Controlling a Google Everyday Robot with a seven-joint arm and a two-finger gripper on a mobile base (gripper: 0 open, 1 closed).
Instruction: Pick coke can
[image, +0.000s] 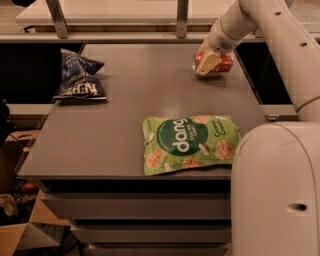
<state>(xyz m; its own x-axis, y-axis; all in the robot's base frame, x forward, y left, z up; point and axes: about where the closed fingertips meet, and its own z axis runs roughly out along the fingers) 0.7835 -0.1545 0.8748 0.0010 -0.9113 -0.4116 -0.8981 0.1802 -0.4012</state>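
Note:
The coke can (223, 62) is a small red can lying on its side at the far right of the grey table (150, 90). My gripper (207, 62) is down at the can's left end, with a cream-coloured part in front of it that covers that end. The white arm (280, 35) reaches in from the upper right. The rest of the can shows to the right of the gripper, resting on the table.
A green "dang" snack bag (190, 142) lies flat near the table's front right. A dark blue chip bag (77, 80) lies at the far left. My white base (275, 195) fills the lower right. Cardboard boxes (20, 235) sit on the floor at the left.

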